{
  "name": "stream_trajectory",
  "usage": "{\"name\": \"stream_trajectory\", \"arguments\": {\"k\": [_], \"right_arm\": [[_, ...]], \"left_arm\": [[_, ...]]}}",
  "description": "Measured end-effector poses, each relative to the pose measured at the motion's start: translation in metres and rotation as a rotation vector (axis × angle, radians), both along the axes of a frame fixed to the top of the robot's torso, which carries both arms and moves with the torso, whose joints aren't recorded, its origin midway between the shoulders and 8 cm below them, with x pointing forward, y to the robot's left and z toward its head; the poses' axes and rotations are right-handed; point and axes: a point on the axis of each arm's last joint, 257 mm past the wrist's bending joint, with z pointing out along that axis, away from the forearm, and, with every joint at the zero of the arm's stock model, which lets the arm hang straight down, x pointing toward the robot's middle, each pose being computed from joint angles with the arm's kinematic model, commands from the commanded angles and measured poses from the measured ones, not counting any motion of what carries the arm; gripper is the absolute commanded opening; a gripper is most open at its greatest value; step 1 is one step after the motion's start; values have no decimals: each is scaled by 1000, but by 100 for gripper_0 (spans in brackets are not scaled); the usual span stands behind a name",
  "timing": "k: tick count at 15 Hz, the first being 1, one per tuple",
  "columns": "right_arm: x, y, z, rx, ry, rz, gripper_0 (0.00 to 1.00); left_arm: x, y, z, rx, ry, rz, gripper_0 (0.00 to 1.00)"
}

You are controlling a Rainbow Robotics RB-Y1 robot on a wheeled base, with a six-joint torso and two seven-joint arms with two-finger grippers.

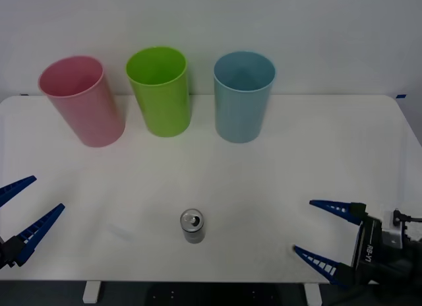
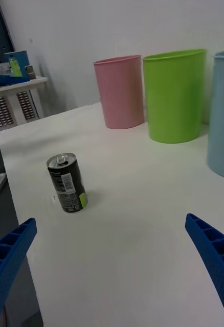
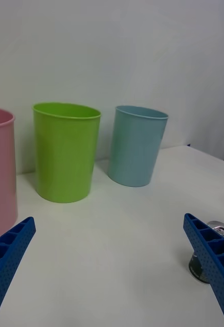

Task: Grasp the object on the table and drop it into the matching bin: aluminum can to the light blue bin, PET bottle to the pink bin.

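Left hand (image 1: 21, 217): raised above the left front edge of the surface (image 1: 316, 161), well apart from the can. Its 2 blue ribbed fingers (image 1: 41, 230) are spread wide and grasp nothing. In the left wrist view the left hand (image 3: 112, 276) frames bare surface (image 3: 117, 245), with the can (image 3: 206, 255) partly hidden behind 1 finger.

Pink bin (image 1: 82, 100): upright at the back left of the surface, first in a row of 3. It also appears in the right wrist view (image 2: 119, 92) and at the edge of the left wrist view (image 3: 0, 168).

Green bin (image 1: 159, 90): upright, middle of the row, just beside the pink bin. The 2 do not appear to touch. Seen too in the wrist views (image 2: 174, 94) (image 3: 66, 150).

Can (image 1: 192, 225): upright near the front edge at about mid width, pull-tab top up, well in front of the bins and between the 2 hands. Nothing touches it. The right wrist view shows the can (image 2: 67, 184) with a silver top and a dark label.

Blue bin (image 1: 243, 96): upright, right end of the row, a clear gap from the green bin. Seen also in the wrist views (image 2: 222, 115) (image 3: 137, 145).

Right hand (image 1: 318, 228): raised above the right front of the surface, fingers (image 1: 336, 208) spread wide, grasping nothing, pointing towards the can but well short of it. In the right wrist view the right hand (image 2: 112, 260) frames bare surface (image 2: 142, 240).
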Motion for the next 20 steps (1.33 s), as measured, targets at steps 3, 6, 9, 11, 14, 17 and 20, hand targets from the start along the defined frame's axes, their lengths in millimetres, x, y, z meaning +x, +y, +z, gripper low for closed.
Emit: {"name": "stream_trajectory", "arguments": {"k": [3, 6, 9, 11, 14, 17, 20], "right_arm": [[2, 18, -10, -38, -56, 43, 100], [9, 36, -30, -36, -35, 85, 100], [19, 55, -44, -43, -38, 108, 100], [28, 70, -51, -50, -44, 114, 100], [38, 93, -61, -52, -42, 122, 100], [40, 115, -68, -54, -35, 135, 100], [39, 137, -74, -62, -35, 145, 100]], "left_arm": [[0, 0, 0, 0, 0, 0, 100], [0, 0, 0, 0, 0, 0, 100], [0, 0, 0, 0, 0, 0, 100], [0, 0, 0, 0, 0, 0, 100], [0, 0, 0, 0, 0, 0, 100], [0, 0, 0, 0, 0, 0, 100], [0, 0, 0, 0, 0, 0, 100]]}}
